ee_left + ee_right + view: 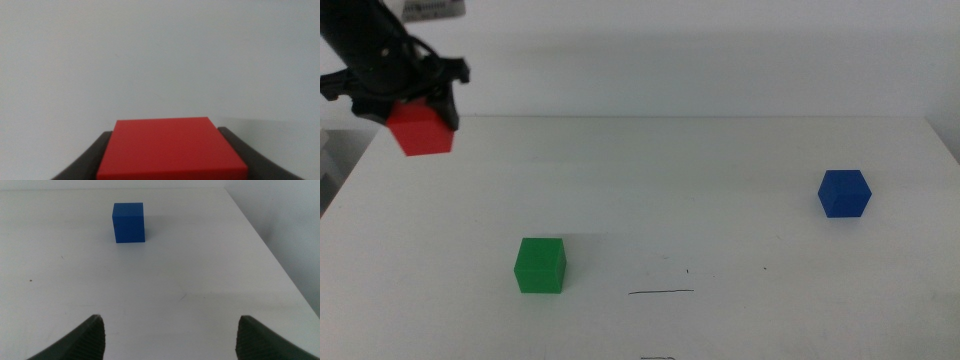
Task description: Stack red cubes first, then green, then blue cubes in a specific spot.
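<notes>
1. Currently the left gripper (420,105) holds the red cube (421,128) aloft at far left, jaws pinching it.
2. Green cube (540,265) sits left of the black pen line (660,292) on the surface (720,180).
3. Right gripper (170,335) waits well away from the blue cube (844,193), jaws spread.

matte red cube (420,128), smooth white table (720,180)

Pen line (660,292) near table (720,170) front edge: bare surface over and around it. Nearest obstacle is green cube (540,265), just beside its left end. Blue cube (844,193) well apart, toward right edge. Centre of table open.
</notes>
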{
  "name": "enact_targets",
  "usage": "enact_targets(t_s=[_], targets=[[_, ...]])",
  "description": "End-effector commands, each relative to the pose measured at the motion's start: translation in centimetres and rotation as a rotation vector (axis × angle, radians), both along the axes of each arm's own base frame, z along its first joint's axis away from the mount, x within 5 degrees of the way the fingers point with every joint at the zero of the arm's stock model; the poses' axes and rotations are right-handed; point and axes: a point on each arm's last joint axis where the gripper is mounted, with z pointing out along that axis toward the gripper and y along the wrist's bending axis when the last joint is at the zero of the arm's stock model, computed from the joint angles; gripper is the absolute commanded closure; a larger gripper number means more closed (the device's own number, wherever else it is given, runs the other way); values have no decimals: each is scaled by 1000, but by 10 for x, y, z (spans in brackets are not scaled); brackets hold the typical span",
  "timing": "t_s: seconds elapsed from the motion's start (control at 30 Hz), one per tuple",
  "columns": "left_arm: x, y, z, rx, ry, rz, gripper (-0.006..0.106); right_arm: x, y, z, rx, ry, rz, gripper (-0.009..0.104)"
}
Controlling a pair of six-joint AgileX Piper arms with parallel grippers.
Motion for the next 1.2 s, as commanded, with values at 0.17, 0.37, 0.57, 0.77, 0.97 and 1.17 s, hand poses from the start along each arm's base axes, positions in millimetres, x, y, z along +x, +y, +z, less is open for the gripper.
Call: enact_targets(t_s=[0.17,0.37,0.57,0.77,0.97,1.17], targets=[[-55,-65,55,-44,-53,21,93,0,0,8,-27,-76,-1,28],[-65,-123,45,-61,-14,-34,93,0,0,8,-27,-76,-1,28],[-67,-173,24,-93,-2,-82,93,0,0,8,-27,-76,-1,28],[-64,-212,-5,-85,11,-133,93,0,0,8,-27,-76,-1,28],[-57,-239,-37,-82,27,-159,93,0,0,8,-27,-76,-1,28],[-53,-251,-60,-85,64,-166,93,0,0,8,-27,-76,-1,28]])
